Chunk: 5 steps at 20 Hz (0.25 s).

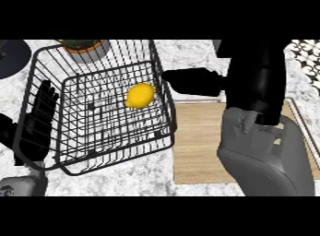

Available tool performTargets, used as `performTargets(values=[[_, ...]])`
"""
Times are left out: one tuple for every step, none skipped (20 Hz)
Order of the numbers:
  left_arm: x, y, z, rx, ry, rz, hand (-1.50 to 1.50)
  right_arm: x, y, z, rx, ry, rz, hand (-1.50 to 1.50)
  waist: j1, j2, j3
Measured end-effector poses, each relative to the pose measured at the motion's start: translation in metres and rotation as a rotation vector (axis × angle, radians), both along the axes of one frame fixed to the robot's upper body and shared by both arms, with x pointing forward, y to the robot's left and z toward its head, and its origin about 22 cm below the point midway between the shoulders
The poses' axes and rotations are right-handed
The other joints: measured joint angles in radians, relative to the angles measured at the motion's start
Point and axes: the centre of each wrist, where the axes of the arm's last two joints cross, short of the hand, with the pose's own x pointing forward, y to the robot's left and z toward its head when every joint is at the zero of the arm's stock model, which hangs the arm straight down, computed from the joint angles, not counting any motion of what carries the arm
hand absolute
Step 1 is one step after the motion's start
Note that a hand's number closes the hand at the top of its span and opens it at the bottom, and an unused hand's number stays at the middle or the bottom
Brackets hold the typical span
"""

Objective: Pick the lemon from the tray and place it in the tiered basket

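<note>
The yellow lemon (140, 95) lies inside the upper tier of the black wire tiered basket (46, 69), towards its right side. My right hand (256, 78) rises from the grey forearm at the right. It reaches left to just outside the basket's right rim, open and holding nothing, a short way from the lemon. The wooden tray (198, 143) lies beneath that arm, right of the basket, with nothing showing on its visible part. My left hand (32, 125) rests open, fingers up, against the basket's left side, partly behind the wires.
A dark round object (2, 57) sits at the far left corner. A potted plant (84, 46) stands behind the basket. A patterned black-and-white surface (315, 62) borders the marble counter (138, 175) at the top right.
</note>
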Motion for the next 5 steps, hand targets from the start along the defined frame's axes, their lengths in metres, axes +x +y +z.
performTargets(values=[[-0.002, 0.002, -0.001, 0.000, -0.002, 0.006, 0.00, -0.006, -0.009, -0.004, 0.027, -0.005, -0.007, -1.50, -0.008, -0.001, 0.001], [-0.003, 0.004, -0.001, 0.002, -0.004, 0.011, 0.00, -0.014, -0.018, -0.007, 0.050, -0.013, -0.013, -1.50, -0.014, -0.002, 0.001], [-0.004, 0.005, -0.001, 0.003, -0.006, 0.017, 0.00, -0.023, -0.028, -0.010, 0.074, -0.022, -0.018, -1.50, -0.019, -0.002, 0.001], [-0.006, 0.007, -0.001, 0.001, -0.001, 0.021, 0.00, -0.032, -0.038, -0.015, 0.094, -0.026, -0.022, -1.50, -0.025, -0.003, 0.001], [-0.007, 0.007, -0.001, 0.001, 0.001, 0.028, 0.00, -0.041, -0.047, -0.020, 0.116, -0.024, -0.026, -1.50, -0.030, -0.003, 0.002]])
